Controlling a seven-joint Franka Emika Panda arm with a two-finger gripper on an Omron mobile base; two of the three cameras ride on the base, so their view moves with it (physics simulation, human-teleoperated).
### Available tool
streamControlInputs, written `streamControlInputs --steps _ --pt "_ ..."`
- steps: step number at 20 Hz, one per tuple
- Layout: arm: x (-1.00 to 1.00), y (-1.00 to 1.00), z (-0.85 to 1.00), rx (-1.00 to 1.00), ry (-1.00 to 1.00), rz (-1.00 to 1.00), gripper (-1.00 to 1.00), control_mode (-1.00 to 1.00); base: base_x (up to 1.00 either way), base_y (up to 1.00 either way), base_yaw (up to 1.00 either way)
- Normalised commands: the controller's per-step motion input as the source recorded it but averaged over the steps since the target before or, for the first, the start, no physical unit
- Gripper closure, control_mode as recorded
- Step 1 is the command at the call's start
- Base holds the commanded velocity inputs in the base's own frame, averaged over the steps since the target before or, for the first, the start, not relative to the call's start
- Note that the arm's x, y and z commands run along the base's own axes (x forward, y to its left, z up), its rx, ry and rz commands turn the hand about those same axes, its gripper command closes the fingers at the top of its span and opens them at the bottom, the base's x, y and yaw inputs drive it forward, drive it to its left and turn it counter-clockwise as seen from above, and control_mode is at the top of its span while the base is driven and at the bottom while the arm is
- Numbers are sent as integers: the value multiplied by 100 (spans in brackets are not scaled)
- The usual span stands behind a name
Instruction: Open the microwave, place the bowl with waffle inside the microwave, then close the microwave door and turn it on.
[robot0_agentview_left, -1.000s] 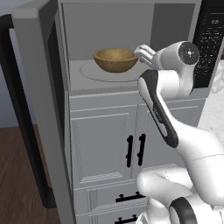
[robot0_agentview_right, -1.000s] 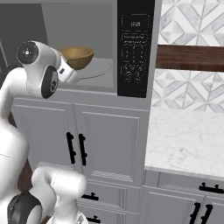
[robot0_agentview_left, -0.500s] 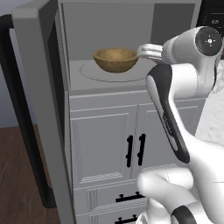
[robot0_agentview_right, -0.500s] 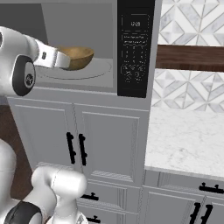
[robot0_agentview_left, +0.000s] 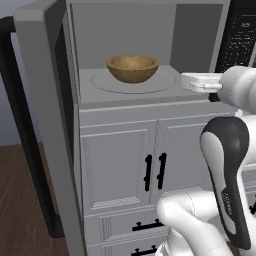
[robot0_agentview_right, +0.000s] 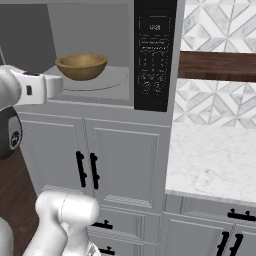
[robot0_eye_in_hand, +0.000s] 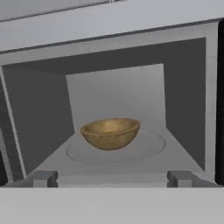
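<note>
The bowl (robot0_agentview_left: 132, 68) sits on the turntable inside the microwave (robot0_agentview_right: 125, 55); the tool (robot0_eye_in_hand: 111, 178) hangs wide open and empty just outside. Next, swing the door (robot0_agentview_left: 47, 125) at far left fully shut, pushing its outer face steadily

Grey cabinet doors (robot0_agentview_left: 150, 170) with black handles — marble counter (robot0_agentview_right: 215, 160) beside.

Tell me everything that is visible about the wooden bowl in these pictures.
The bowl is round, shallow and tan-brown, with a wood-like grain and a slightly darker rim. It stands upright on the round turntable inside the open microwave, roughly at the plate's middle. Nothing else touches it. The open claw is apart from it, in front of the cavity. From these angles its inside is hidden, so I cannot tell what it holds.
</note>
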Motion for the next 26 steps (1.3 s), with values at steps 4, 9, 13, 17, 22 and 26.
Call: streamControlInputs --steps 4,9,13,17,22,26 --pt "-38 9 24 -16 -14 9 -100 -100 0 0 0" --pt "-36 9 3 -3 -6 2 -100 -100 0 0 0" --pt "-21 28 0 -1 0 1 -100 -100 0 0 0" --pt "-25 26 0 0 0 0 -100 -100 0 0 0" --pt "-35 16 -1 0 -1 0 -100 -100 0 0 0" --pt "-46 14 0 0 -5 0 -100 -100 0 0 0"
